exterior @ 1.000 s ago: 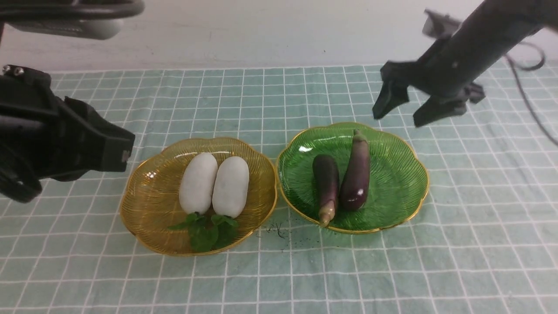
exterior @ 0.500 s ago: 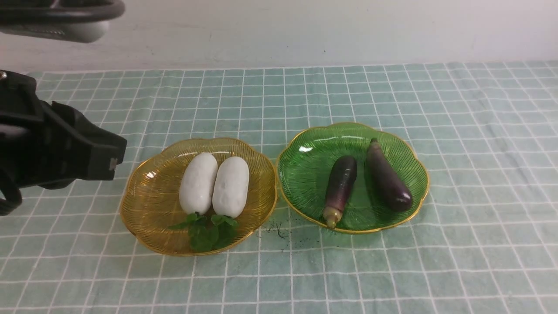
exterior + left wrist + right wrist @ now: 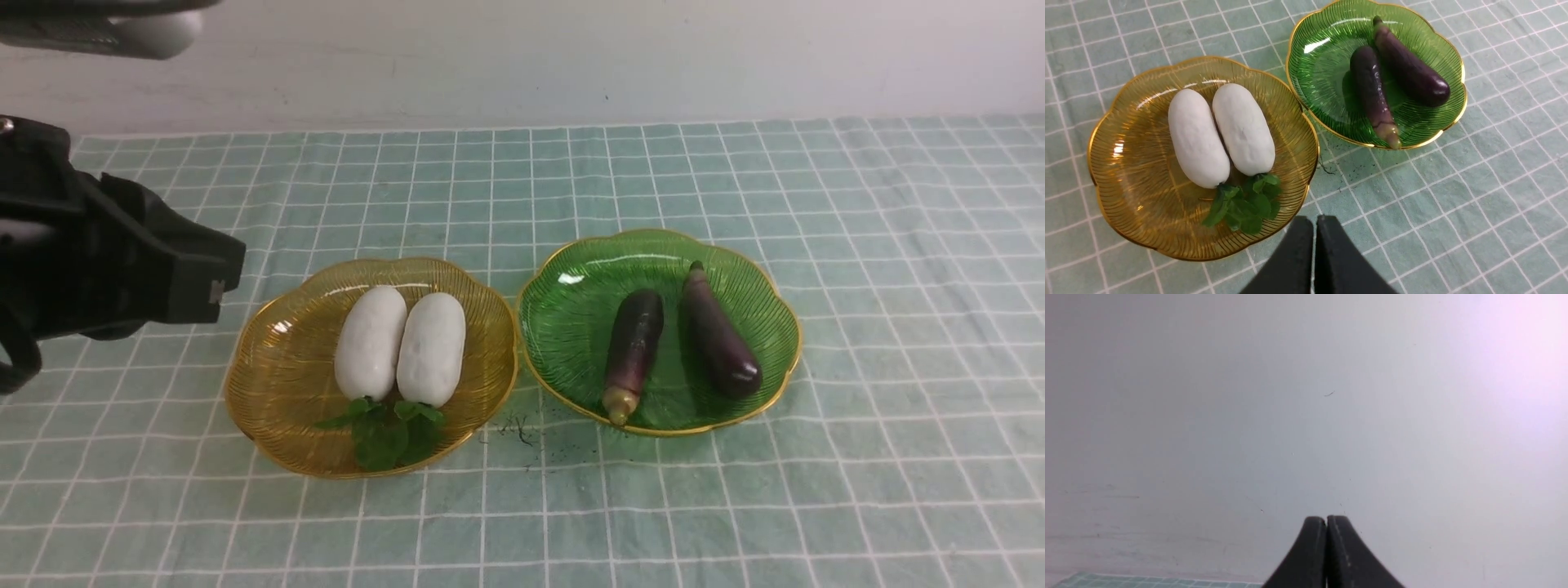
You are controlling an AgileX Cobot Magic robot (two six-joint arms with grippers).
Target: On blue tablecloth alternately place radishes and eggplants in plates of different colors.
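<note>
Finds right claw (image 3: 1326, 521) gone from above the green plate (image 3: 563, 339), pinched shut; left claw (image 3: 1314, 222) likewise shut. Leaves eggplants (image 3: 633, 347) splayed there, 3 o'clock of radishes (image 3: 371, 343) in amber plate (image 3: 273, 384). Seems finished.

setting: robot lab, likely | cues: staged blue tablecloth (image 3: 898, 245), bare white wall (image 3: 571, 57)

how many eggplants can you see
2. Both lie in the green plate: the tan-tipped eggplant nearer the plate's middle, the glossy eggplant to its right. None appear hidden.
</note>
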